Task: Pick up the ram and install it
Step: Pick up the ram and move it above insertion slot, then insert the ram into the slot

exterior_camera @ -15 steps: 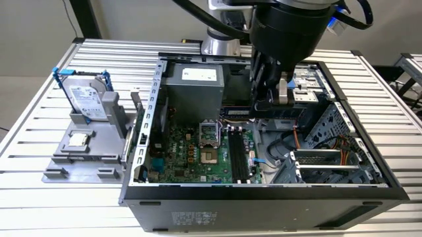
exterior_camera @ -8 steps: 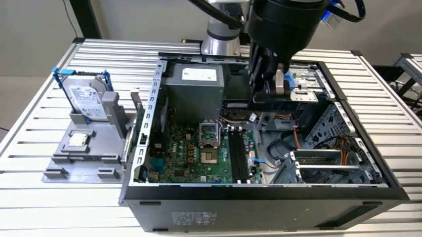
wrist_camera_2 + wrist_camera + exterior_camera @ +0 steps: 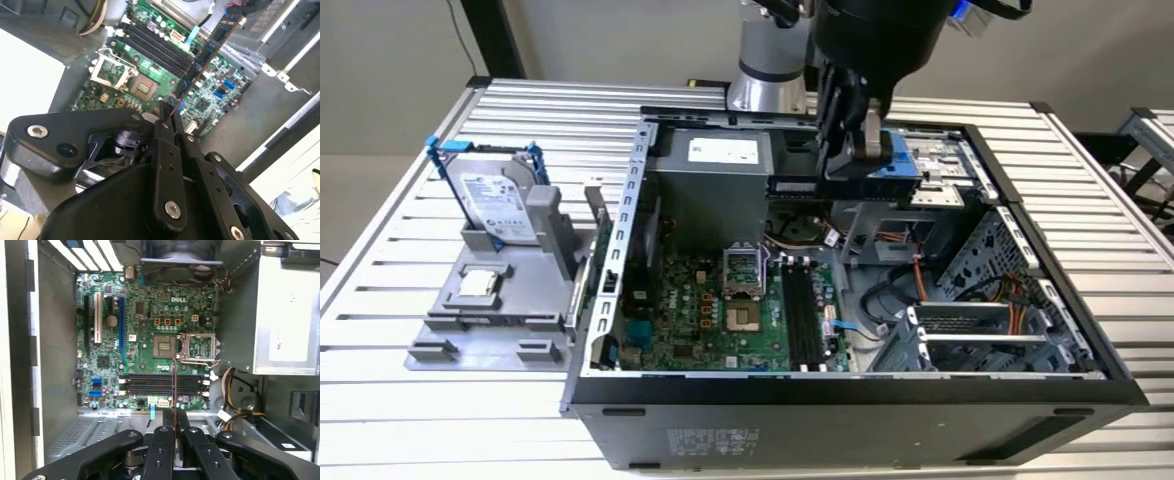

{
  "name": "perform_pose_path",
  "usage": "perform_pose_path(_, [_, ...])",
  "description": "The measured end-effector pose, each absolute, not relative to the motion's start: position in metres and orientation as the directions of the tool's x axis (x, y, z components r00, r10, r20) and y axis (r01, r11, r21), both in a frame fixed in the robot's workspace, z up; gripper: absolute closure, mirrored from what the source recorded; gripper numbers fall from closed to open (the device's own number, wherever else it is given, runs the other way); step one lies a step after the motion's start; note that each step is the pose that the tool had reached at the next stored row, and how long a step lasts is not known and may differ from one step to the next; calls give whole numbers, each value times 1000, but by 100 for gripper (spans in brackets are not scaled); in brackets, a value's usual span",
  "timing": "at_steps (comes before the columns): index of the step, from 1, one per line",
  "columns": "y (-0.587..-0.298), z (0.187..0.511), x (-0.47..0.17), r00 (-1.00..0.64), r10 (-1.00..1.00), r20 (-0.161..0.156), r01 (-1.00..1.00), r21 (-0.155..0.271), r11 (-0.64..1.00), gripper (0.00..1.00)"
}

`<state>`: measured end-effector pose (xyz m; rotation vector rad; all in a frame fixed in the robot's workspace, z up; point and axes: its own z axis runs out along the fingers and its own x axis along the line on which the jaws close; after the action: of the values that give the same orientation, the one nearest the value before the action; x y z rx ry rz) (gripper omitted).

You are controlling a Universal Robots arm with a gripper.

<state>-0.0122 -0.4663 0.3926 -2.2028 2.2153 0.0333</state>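
My gripper [image 3: 849, 165] hangs over the open computer case [image 3: 854, 390], shut on the ram [image 3: 825, 186], a long dark stick held level above the motherboard [image 3: 707, 320]. In the second wrist view the ram [image 3: 207, 55] juts out from between the fingers [image 3: 162, 132] at a slant over the board. In the first wrist view the ram [image 3: 174, 385] is seen edge-on, crossing above the black memory slots [image 3: 162, 383]. The slots [image 3: 803, 315] lie well below the stick and apart from it.
A grey holder [image 3: 494, 300] at the exterior view's left carries a silver hard drive [image 3: 494, 195] in a blue bracket and a small square processor chip [image 3: 478, 285]. Inside the case are the open CPU socket [image 3: 744, 290], the power supply [image 3: 720, 175], loose cables [image 3: 921, 290] and drive cages [image 3: 974, 330].
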Motion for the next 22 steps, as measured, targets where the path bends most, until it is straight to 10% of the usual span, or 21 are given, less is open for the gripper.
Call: perform_pose_path(22, [-450, 393, -12, -6, -1000, -27, -1000, 13, 6, 100])
